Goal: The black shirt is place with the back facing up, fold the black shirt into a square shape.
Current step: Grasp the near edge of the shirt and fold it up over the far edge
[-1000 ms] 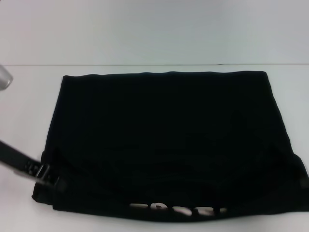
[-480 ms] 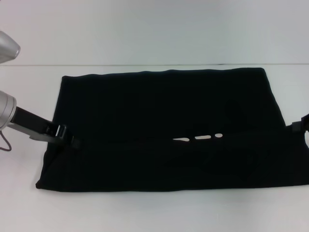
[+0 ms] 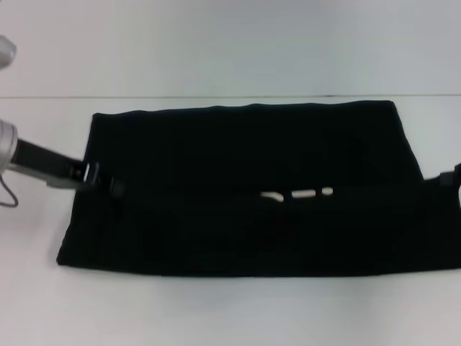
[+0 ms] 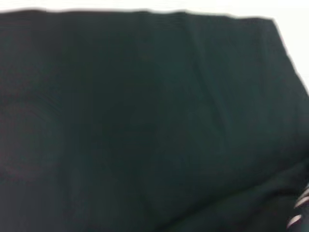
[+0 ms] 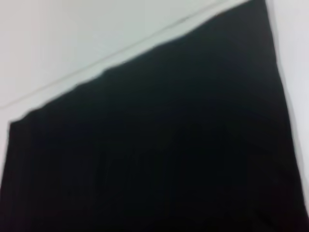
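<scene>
Head view shows the left gripper (image 3: 101, 182) at the left edge of the black shirt (image 3: 245, 151), apparently pinching the cloth, though its grip is too dark to confirm. Since a second ago the near hem has travelled away from the robot, so the white print (image 3: 297, 194) now hangs mid-shirt above the table (image 3: 216, 310). At the right edge, the right gripper (image 3: 452, 177) barely shows. Judging by this, the fold is only about halfway.

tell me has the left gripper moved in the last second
Yes. In the head view the left gripper has gone from the black shirt's near left corner farther up the white table, toward its back edge, taking the shirt's edge along.
</scene>
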### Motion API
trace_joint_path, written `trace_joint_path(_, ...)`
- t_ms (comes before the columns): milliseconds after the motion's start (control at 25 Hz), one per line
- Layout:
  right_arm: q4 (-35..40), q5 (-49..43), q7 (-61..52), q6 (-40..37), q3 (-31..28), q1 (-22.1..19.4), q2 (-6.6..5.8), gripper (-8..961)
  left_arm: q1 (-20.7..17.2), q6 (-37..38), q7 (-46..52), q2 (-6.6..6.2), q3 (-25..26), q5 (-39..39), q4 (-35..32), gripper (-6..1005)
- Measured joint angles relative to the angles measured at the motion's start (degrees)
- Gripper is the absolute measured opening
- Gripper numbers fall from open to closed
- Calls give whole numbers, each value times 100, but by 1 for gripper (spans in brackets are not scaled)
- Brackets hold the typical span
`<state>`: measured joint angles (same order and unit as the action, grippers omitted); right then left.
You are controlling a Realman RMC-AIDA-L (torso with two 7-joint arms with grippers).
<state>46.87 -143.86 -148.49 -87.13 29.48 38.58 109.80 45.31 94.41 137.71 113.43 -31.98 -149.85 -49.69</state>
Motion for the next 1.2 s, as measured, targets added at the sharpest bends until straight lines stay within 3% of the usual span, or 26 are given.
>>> trace_joint_path(120,122,210,-5,240,-29,5,-36,104,53,-258,220,-33,-71,106,-136,8)
trace_joint_path(160,36,261,7,768,32,69,-19,106,92,-551,375,-31,-199,57,-109,8)
trace_joint_path(200,36,261,7,768,32,69,-19,107,121,-852,528,-9,-331,-21,-71,8)
trace_joint_path(240,-281,266,67,1468,176,174,41,108,131,-1130,641,21,-467,-74,-36,8)
trace_joint_path(280,-281,266,67,1468,176,174,41,109,140,-1503,780,76,-661,-131,33,8)
trace_joint_path(320,-726,257,156,2241,381,311,130,110,146,-1805,862,132,-809,-159,112,8)
trace_joint_path(360,-726,257,156,2241,381,311,130,111,159,-2063,906,179,-892,-168,202,8)
trace_joint_path(560,-1408,244,213,3640,785,547,350,117,231,-2927,930,335,-1061,-185,494,7)
trace_joint_path(680,-1417,262,200,3914,803,587,419,120,250,-3172,939,378,-1055,-160,475,8)
trace_joint_path(920,-1160,620,150,4093,770,665,409,127,340,-3459,1081,380,-1050,6,307,8)
trace_joint_path(1040,-1221,781,186,4562,826,755,432,130,446,-3791,1202,371,-1174,-83,485,7)
trace_joint_path(1200,-1635,803,260,5308,1024,933,494,135,560,-4465,1269,473,-1246,-428,803,12)
